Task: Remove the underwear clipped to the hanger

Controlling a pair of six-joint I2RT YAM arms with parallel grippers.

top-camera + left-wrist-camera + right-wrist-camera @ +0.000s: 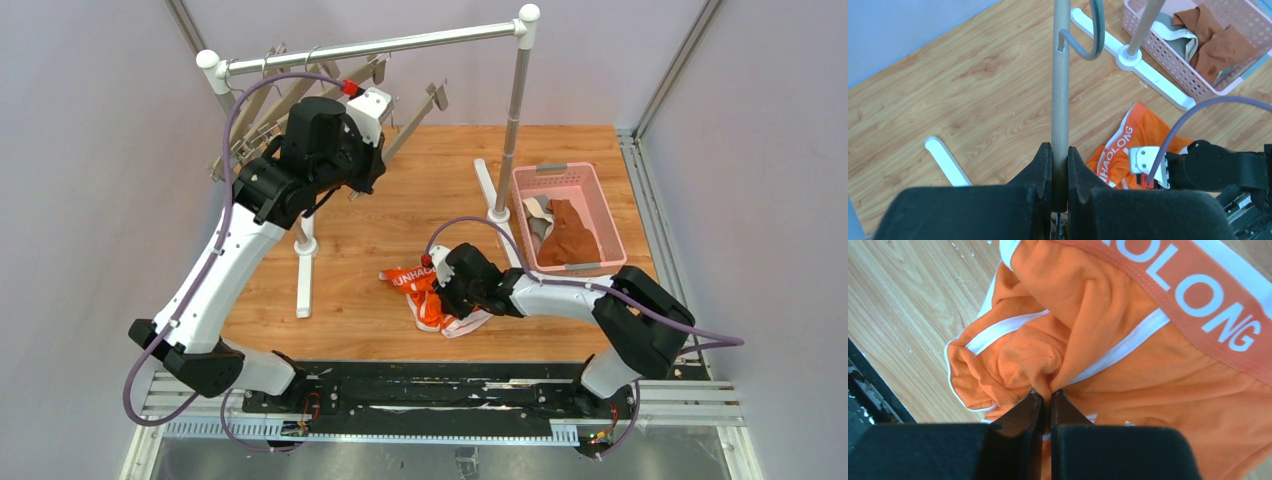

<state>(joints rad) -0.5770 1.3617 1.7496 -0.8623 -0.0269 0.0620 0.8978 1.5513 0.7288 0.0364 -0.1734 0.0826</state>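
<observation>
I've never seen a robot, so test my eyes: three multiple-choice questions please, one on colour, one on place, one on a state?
1. The basket is: A pink, B blue, C green.
2. The orange underwear lies: A in the basket, B on the table, C on the floor.
3. The right claw is: A wide open, B shut on the orange underwear, C out of sight.
Answers: A, its walls are pink; B, it lies on bare wood; B, it pinches a fold of the cloth.
</observation>
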